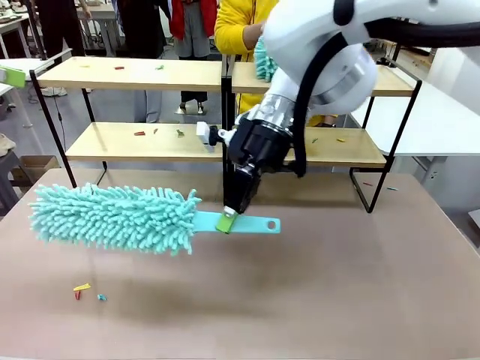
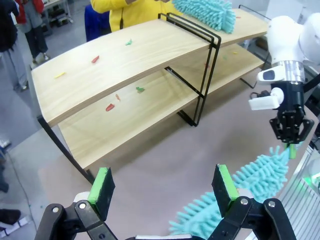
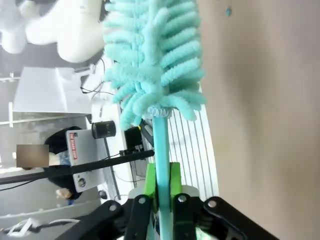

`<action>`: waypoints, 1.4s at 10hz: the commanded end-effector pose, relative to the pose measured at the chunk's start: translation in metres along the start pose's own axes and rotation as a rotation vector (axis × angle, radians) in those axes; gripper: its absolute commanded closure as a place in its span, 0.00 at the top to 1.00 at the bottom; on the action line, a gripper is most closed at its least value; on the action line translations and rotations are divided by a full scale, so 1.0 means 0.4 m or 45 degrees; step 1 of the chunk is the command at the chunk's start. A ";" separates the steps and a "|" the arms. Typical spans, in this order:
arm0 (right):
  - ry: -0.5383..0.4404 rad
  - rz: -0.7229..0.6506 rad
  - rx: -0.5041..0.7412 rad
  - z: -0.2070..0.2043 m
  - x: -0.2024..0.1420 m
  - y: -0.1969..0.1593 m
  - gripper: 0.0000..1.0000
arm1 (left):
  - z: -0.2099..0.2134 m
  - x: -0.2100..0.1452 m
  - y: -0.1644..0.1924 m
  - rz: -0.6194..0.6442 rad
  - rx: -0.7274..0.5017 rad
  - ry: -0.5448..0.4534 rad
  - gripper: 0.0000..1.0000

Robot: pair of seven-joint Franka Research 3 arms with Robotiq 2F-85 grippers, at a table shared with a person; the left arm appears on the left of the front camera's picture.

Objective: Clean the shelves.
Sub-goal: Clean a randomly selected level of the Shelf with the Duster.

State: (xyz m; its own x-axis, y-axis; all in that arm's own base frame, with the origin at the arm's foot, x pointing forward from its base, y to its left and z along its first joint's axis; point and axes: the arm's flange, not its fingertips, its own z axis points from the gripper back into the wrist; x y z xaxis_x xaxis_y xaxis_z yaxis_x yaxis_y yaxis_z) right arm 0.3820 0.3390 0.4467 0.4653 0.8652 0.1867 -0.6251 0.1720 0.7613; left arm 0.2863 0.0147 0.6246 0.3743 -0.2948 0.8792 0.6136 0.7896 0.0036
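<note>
Item: our right gripper (image 1: 227,219), clamped on the handle of the teal duster (image 1: 112,216); our left gripper (image 2: 163,184), jaws spread, empty.

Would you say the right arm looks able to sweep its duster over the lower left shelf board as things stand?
Probably yes: the right hand is shut on the duster, whose head sits in front of the lower left board with nothing between, though the central post stands close.

Front cam faces shelves (image 1: 135,73) across table (image 1: 337,300); L wrist cam, higher, shares shelves & duster (image 1: 112,216).
</note>
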 end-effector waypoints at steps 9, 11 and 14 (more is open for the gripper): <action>-0.157 -0.036 -0.095 0.004 -0.254 0.117 0.12 | -0.001 0.000 -0.001 0.004 -0.001 -0.005 1.00; -0.208 0.100 -0.059 0.110 -0.350 0.187 0.12 | -0.001 0.000 -0.001 0.004 -0.001 -0.005 1.00; -0.187 0.212 -0.009 0.232 -0.520 0.354 0.12 | -0.001 0.000 -0.001 0.004 -0.001 -0.005 1.00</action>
State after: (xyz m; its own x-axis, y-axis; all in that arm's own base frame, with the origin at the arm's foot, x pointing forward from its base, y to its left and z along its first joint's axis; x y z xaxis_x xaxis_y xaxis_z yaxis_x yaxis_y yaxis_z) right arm 0.2651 0.1602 0.5609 0.4755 0.7993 0.3674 -0.6933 0.0835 0.7158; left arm 0.2862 0.0145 0.6249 0.3734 -0.2952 0.8795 0.6139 0.7893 0.0043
